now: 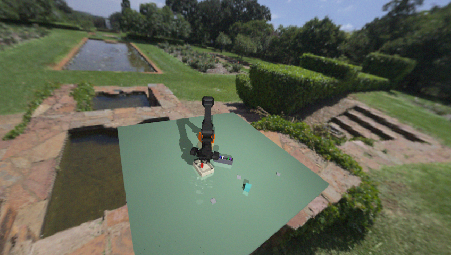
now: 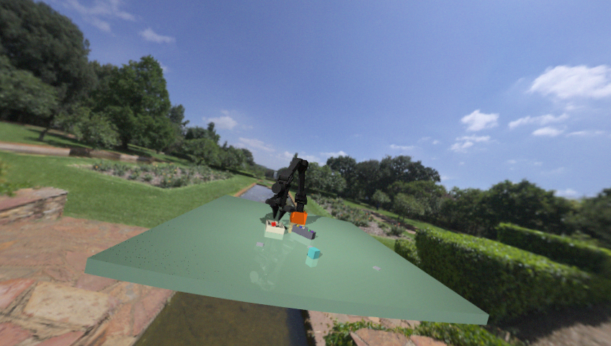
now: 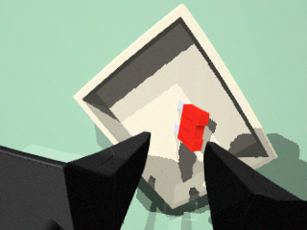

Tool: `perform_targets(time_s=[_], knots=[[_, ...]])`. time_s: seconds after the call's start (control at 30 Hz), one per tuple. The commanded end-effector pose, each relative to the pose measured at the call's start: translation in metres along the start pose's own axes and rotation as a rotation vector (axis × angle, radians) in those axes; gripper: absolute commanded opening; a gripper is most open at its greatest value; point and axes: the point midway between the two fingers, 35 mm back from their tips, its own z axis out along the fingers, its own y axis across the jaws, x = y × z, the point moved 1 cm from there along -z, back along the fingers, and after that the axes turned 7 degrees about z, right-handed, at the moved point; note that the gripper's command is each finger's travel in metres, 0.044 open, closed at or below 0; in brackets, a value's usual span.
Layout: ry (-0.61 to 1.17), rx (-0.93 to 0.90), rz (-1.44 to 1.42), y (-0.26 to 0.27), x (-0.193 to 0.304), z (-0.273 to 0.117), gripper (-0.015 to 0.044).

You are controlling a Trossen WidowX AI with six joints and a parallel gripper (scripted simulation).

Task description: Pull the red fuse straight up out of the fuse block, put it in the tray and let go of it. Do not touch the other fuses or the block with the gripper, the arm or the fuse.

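The red fuse (image 1: 201, 165) (image 2: 273, 224) (image 3: 194, 126) is inside the outline of the cream tray (image 1: 205, 172) (image 2: 274, 231) (image 3: 126, 57), tilted, its pale prongs toward the left in the wrist view. Whether it rests on the tray floor I cannot tell. My gripper (image 1: 204, 160) (image 2: 277, 218) (image 3: 177, 144) is open above the tray, with gaps between the fuse and both fingers in the wrist view. The dark grey fuse block (image 1: 223, 161) (image 2: 302, 233) stands beside the tray, with several other fuses upright in it, among them a green one (image 1: 227, 158).
A teal cube (image 1: 247, 187) (image 2: 313, 252) stands on the green table (image 1: 164, 214) (image 2: 192, 265). Flat grey pieces (image 1: 213, 200) (image 2: 259, 244) lie around the table. An orange part (image 2: 298, 218) is at the arm's base, behind the block.
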Motion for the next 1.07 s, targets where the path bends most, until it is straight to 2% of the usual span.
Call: perform_targets(time_s=[0.0,0.1,0.23,1.03], knots=[[0.000,0.000,0.000,0.000,0.000,0.000,0.0263],[0.000,0.000,0.000,0.000,0.000,-0.003,0.0330],[0.006,0.001,-0.005,0.000,0.002,-0.037,0.0330],[0.005,0.001,-0.010,-0.001,0.002,-0.037,0.0330]])
